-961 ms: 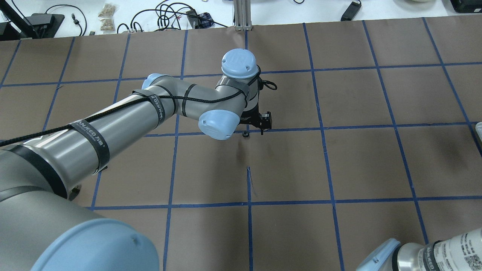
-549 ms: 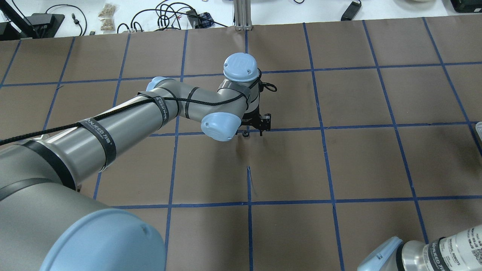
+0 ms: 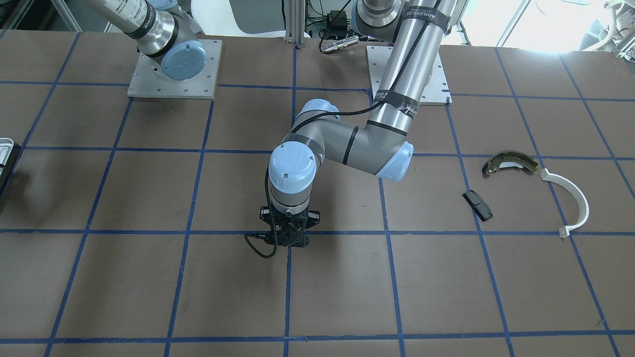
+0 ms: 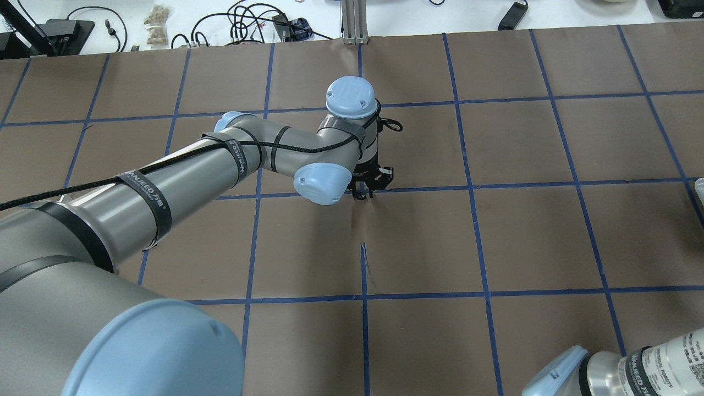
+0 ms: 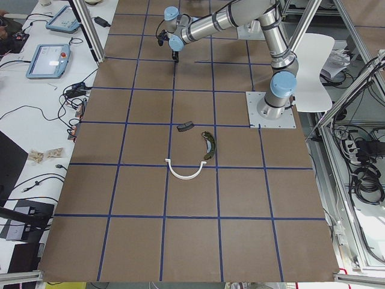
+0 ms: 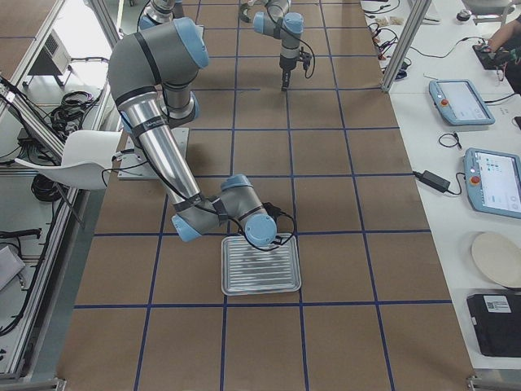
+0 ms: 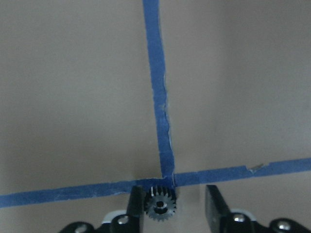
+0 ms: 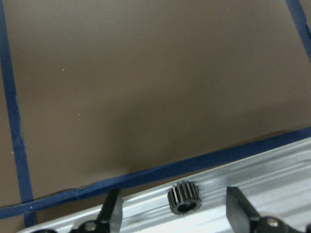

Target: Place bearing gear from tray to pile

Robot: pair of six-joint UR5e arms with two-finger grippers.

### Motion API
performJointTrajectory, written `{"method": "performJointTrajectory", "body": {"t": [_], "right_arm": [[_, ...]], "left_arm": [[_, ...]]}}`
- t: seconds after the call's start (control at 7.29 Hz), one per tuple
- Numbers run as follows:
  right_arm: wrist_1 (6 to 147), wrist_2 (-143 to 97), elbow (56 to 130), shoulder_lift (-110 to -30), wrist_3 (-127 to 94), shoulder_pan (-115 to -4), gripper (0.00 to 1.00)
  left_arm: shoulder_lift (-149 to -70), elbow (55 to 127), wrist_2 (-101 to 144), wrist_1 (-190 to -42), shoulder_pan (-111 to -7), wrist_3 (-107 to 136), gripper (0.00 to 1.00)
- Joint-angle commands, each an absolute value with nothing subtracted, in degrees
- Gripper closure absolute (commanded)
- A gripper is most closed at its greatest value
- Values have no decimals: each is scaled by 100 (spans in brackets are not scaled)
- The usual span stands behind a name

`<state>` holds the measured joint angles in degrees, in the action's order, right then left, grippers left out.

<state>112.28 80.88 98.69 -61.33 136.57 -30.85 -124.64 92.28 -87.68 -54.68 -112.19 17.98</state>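
Left wrist view | my left gripper (image 7: pixel 174 203) points straight down | jaws part-open, nothing clamped | bearing gear (image 7: pixel 160 207) flat, bore up, against one finger

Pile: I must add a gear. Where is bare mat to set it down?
Bare mat lies inside the curve of the white arc, between it and the black block. Tighter near the brake shoe, whose end almost meets the arc's tip.
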Motion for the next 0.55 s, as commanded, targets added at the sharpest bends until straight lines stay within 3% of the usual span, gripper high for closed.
{"method": "performJointTrajectory", "body": {"t": [0.0,0.27,0.41], "right_arm": [[11232,8077,9870,-6126,13834,-3085,43],[11241,8077,9853,-6126,13860,-3085,61],[11241,8086,9844,-6126,13860,-3085,74]], "left_arm": [[-12411,9168,-8772,-5493,-11180,1811,81],[-12017,8904,-8771,-6488,-10569,1401,81],[-11710,8956,-8815,-6843,-10042,736,82]]}}
